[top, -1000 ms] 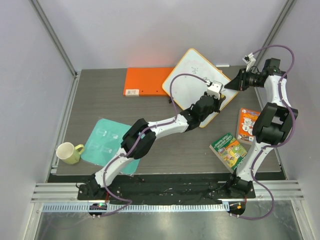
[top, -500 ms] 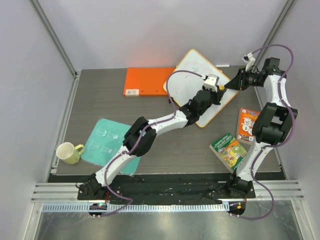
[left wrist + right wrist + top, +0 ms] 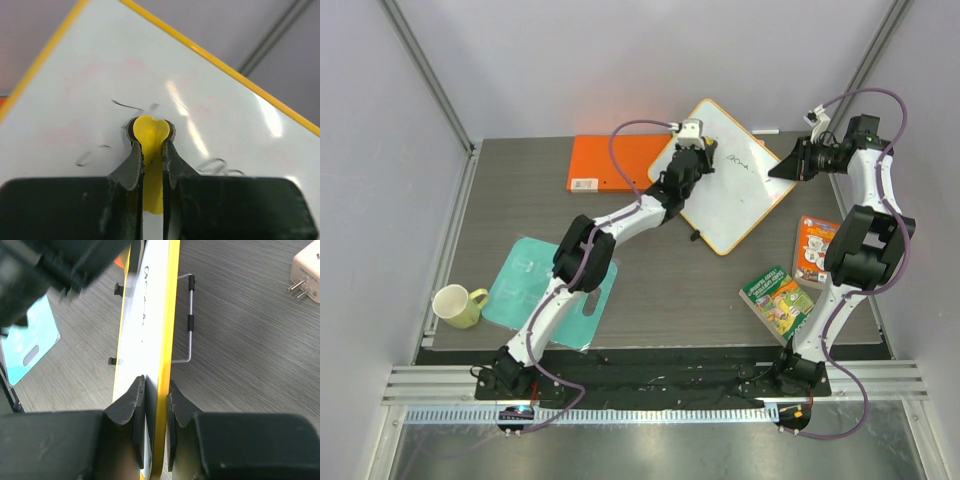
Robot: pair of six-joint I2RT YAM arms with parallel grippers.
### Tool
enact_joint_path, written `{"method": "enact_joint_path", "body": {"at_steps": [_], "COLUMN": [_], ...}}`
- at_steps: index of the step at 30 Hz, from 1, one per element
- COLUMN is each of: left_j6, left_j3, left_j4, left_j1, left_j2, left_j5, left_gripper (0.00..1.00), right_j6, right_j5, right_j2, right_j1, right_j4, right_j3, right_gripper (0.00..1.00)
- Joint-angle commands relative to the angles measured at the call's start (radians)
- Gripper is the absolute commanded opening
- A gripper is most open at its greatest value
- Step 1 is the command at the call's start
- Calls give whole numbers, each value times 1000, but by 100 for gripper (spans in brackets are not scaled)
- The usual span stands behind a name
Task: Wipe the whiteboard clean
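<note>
Two hands meet on the whiteboard [image 3: 735, 200], which stands at the far side of the bench [image 3: 520, 200], right of centre. It is turned corner-on, and its left corner sits by the right end of the orange folder [image 3: 610, 160] (whether they touch cannot be told).

The board looks stiff, thin and light, with a slick white face. It is propped on a slim wire stand [image 3: 189, 320], so I judge it would skid or tip under a wiping push unless braced. The yellow rim is the sensible place to hold it, since the face offers no purchase.

The right hand [image 3: 155, 387] does just that: its fingers are closed across the rim on the board's right edge, one on the face and one on the back.

The left hand [image 3: 151, 131] is clamped on a soft yellow wiper [image 3: 152, 190], whose tip presses on the face near the board's far-left edge. Thin dark strokes [image 3: 125, 106] lie just beside the wiper, with more writing [image 3: 738, 160] to its right.
</note>
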Motion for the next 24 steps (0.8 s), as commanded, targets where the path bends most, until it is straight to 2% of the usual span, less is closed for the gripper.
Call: {"method": "enact_joint_path", "body": {"at_steps": [1,10,20,24], "left_j6": [57,89,154,154], "left_j3": [52,75,69,18], "left_j4": [-143,-123,-155,-166], "left_j1": [50,7,-113,-139], "left_j2": [78,69,39,11], "left_j5": [-73,177,341,363], "left_gripper": [0,0,0,0], "right_j6": [-158,-162,-158,-156], "right_j5": [77,76,69,66], "right_j2": [-9,-6,0,0], "right_j1": [39,39,38,38], "right_j4": [-78,-83,-85,-85], "right_j3": [14,20,28,32], "right_gripper": [1,1,1,1]}}
